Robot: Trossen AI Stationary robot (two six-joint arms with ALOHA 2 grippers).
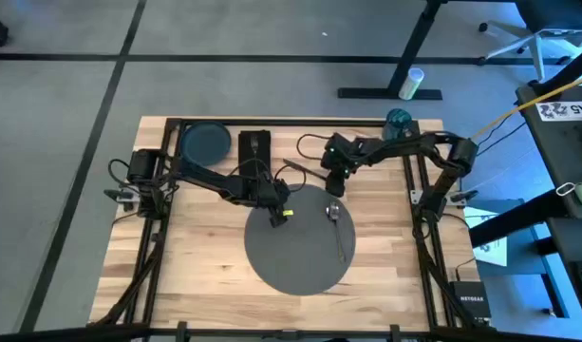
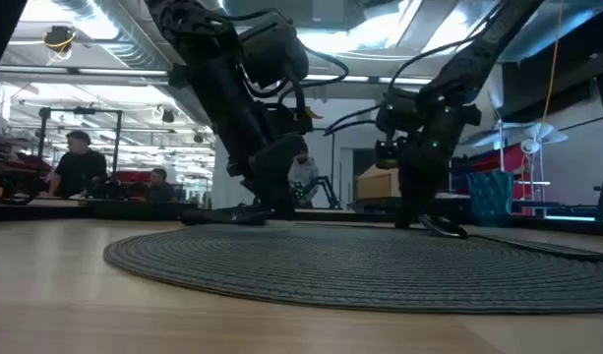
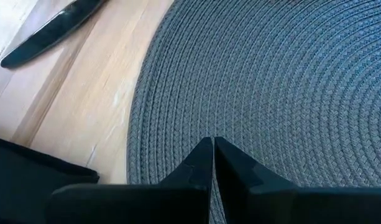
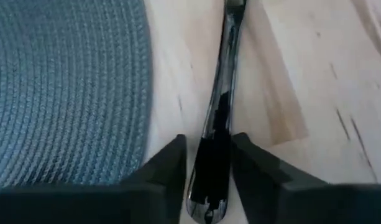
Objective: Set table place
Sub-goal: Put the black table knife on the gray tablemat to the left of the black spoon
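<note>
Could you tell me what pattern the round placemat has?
The placemat is dark grey-blue, woven in concentric braided rings; left wrist view.

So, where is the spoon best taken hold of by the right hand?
Grip the spoon across its narrow handle, coming straight down from above, because it lies flat and thin. The open right hand straddles it, one finger on each side.

The placemat is coarse, braided, matt grey cloth. The table is pale smooth wood. The spoon is glossy polished metal.
</note>
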